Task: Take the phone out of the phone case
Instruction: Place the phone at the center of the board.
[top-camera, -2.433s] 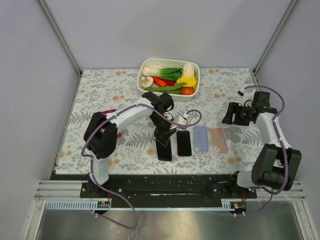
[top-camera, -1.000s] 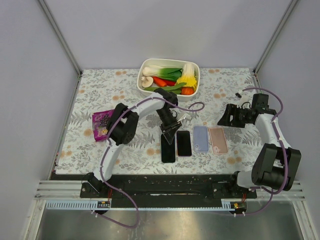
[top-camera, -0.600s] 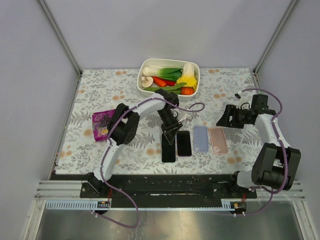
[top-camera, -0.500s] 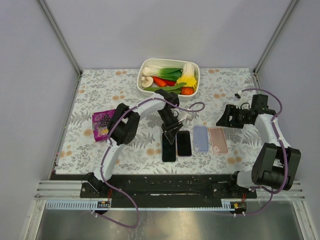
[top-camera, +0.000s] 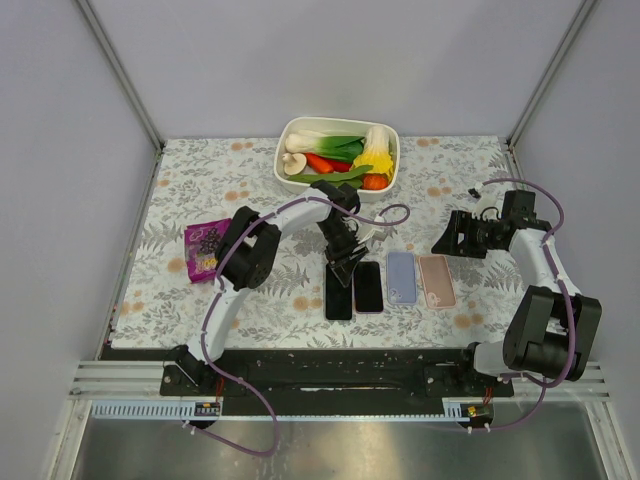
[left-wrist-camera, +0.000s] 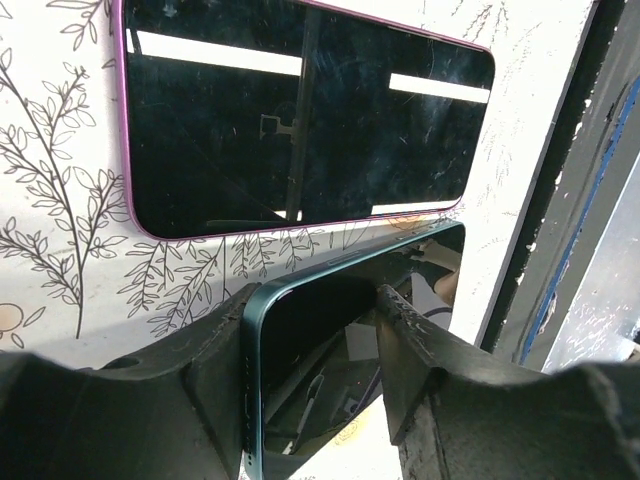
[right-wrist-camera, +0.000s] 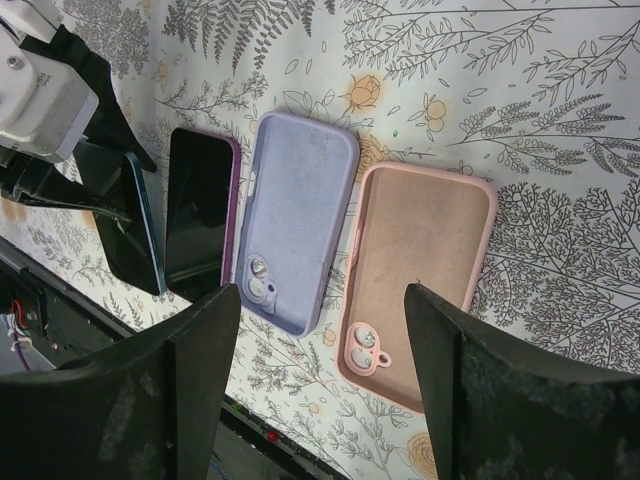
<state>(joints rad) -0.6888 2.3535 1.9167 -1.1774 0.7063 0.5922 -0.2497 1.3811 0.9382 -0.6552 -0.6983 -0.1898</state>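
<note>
Left wrist view shows the left gripper (left-wrist-camera: 312, 295) with fingers parted astride the teal phone (left-wrist-camera: 320, 330), tilted just beside the purple-rimmed phone (left-wrist-camera: 300, 120), contact impossible to tell, so best lay it flat, then release straight upward; the right gripper (right-wrist-camera: 322, 310) gapes empty, well apart.

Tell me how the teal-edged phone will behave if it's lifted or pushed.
The teal-edged phone looks like a rigid slab, so it should lift without flexing. Its glossy face mirrors the surroundings, so it is probably slippery to grip. Thin and flat, it likely slides rather than rolls when pushed.
</note>
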